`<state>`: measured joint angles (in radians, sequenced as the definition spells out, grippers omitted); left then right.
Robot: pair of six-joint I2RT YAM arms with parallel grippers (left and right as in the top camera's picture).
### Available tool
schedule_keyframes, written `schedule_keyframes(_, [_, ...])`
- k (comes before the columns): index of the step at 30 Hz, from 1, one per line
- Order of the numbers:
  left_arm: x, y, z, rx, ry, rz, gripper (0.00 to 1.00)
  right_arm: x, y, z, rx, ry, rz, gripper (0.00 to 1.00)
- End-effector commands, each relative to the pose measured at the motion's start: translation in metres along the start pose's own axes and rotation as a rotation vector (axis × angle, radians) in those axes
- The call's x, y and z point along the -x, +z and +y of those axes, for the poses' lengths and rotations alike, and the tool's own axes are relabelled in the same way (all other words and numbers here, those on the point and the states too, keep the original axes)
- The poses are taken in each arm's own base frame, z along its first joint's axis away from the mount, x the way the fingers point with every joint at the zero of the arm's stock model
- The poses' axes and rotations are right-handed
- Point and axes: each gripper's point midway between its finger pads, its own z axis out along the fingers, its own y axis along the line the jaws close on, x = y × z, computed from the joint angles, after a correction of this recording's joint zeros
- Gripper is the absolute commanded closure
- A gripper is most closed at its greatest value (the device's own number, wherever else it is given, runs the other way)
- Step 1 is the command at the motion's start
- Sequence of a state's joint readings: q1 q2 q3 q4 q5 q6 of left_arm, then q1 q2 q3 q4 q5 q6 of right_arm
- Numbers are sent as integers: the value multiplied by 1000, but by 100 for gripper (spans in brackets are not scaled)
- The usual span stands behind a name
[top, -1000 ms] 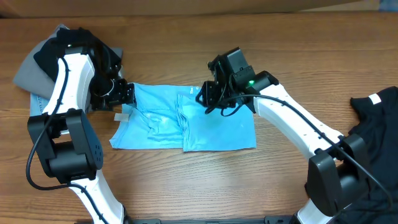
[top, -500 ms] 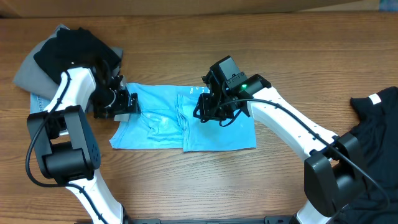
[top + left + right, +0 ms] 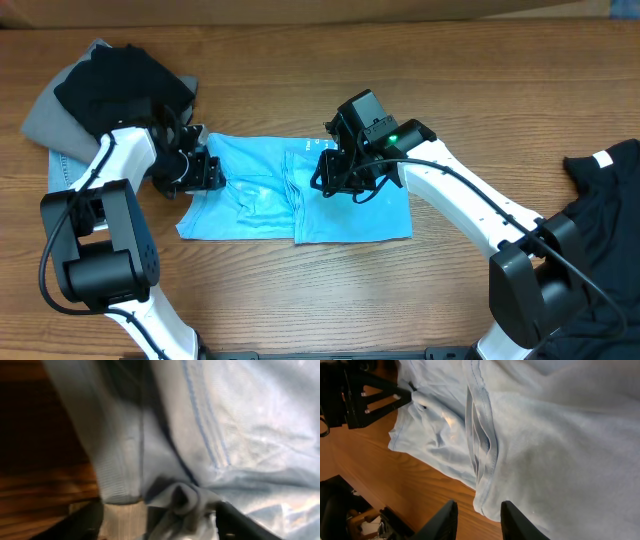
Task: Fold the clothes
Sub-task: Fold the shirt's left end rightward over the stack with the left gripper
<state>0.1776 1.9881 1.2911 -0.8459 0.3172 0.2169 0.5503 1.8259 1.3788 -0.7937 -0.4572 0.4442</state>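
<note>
The clothes, a light blue T-shirt (image 3: 340, 215), lie partly folded on the wooden table, with a doubled seam running down the middle (image 3: 482, 435). My left gripper (image 3: 207, 172) sits at the shirt's left edge. In the left wrist view (image 3: 162, 525) its jaws stand wide apart with a bunched fold of blue fabric (image 3: 182, 502) between them. My right gripper (image 3: 328, 180) hovers over the shirt's upper middle. In the right wrist view (image 3: 477, 522) its fingers stand a little apart with nothing between them, above the shirt.
A pile of grey and black garments (image 3: 100, 85) lies at the back left, close behind the left arm. A black garment with a white label (image 3: 600, 200) covers the right edge. Bare wood (image 3: 300, 295) runs along the front.
The left gripper came down at the shirt's left edge and now has fabric between its jaws. The right gripper shifted slightly toward the front, then stayed still.
</note>
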Motion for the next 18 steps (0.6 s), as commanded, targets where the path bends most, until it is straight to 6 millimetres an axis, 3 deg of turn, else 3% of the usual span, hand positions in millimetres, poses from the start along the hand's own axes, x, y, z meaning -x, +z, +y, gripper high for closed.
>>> schedule_keyframes(1, [-37,30,-14,-101,-31,124,34,-3,3,-2,4,-4,10,68])
schedule_keyframes(4, [-44,32,-14,-100,-40,145,41,-3,3,-2,3,-3,12,69])
schedule_keyframes(7, [-44,32,-12,-90,-46,147,59,-3,3,-2,2,-2,13,69])
schedule_keyframes(11, [-42,32,-11,-88,-50,138,68,-3,3,-2,2,-2,12,69])
schedule_keyframes(16, [-38,32,-11,-88,-62,122,92,-3,3,-3,2,-1,13,69])
schedule_keyframes(18, [-39,31,-11,-87,-66,128,96,-3,3,-3,2,-1,13,69])
